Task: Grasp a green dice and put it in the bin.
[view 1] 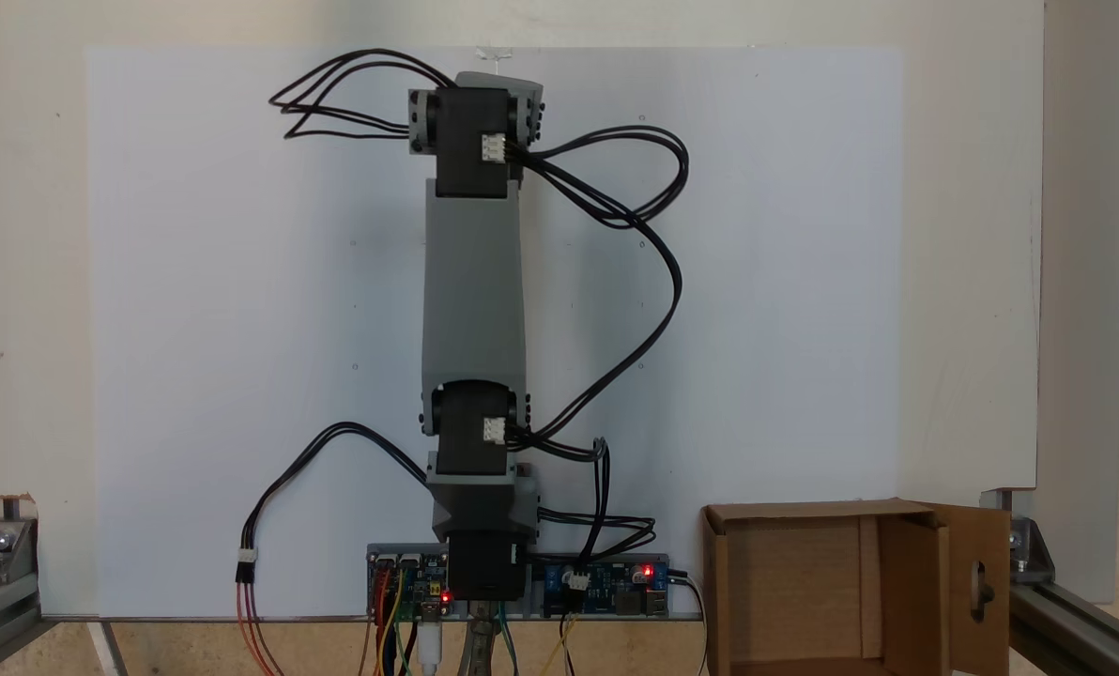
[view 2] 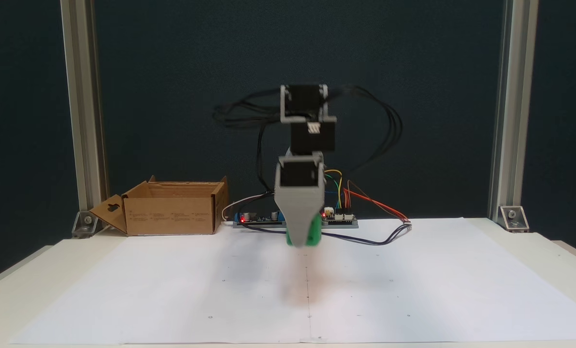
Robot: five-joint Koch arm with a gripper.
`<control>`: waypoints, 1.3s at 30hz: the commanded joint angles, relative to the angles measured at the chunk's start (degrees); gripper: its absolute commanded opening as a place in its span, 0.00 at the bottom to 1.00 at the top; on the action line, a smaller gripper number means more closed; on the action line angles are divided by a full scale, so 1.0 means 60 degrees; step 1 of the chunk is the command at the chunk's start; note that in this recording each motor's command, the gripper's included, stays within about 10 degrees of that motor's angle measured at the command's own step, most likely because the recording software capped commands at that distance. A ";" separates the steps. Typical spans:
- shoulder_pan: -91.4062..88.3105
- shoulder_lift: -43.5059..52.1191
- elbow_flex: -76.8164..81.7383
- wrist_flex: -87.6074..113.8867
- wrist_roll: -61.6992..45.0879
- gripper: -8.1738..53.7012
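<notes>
The green dice (view 2: 313,235) hangs a little above the white sheet, near the middle of the table. My gripper (view 2: 303,239) points straight down and is shut on the green dice, its grey front jaw covering the dice's left part. The bin (view 2: 172,215) is an open brown cardboard box at the back left of this fixed view, well apart from the gripper. Its side flap with the slot-shaped hole (view 2: 109,212) hangs outward. In the fixed view from above, the arm (view 1: 473,282) stretches up the middle of the sheet, and the bin (view 1: 717,582) sits at the lower right beside the arm's base.
Circuit boards (view 2: 338,220) with lit red LEDs and loose black cables (view 2: 375,240) lie behind the gripper by the arm's base. Aluminium frame posts (view 2: 505,111) stand at the back corners. The white paper sheet (view 2: 413,290) covers most of the table.
</notes>
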 commanded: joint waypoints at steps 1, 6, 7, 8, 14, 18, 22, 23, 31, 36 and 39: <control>0.0190 0.0513 -0.0220 0.0029 -0.0425 0.32; 0.0498 0.0557 -0.0220 -0.0044 -0.0439 0.32; 0.0630 0.0659 -0.0176 -0.0073 -0.0439 0.32; 0.0776 0.0879 0.0044 -0.0220 -0.0439 0.32; 0.1802 0.1919 0.1274 -0.1025 -0.0439 0.32; 0.3076 0.2666 0.2109 -0.1582 -0.0571 0.32; 0.4644 0.3574 0.3047 -0.1743 -0.1172 0.32; 0.5142 0.3735 0.3267 -0.1743 -0.1377 0.32; 0.8921 0.5010 0.3633 -0.1655 -0.2769 0.32; 1.0928 0.5479 0.3589 -0.1626 -0.3574 0.32; 1.2305 0.5493 0.3545 -0.1626 -0.4102 0.32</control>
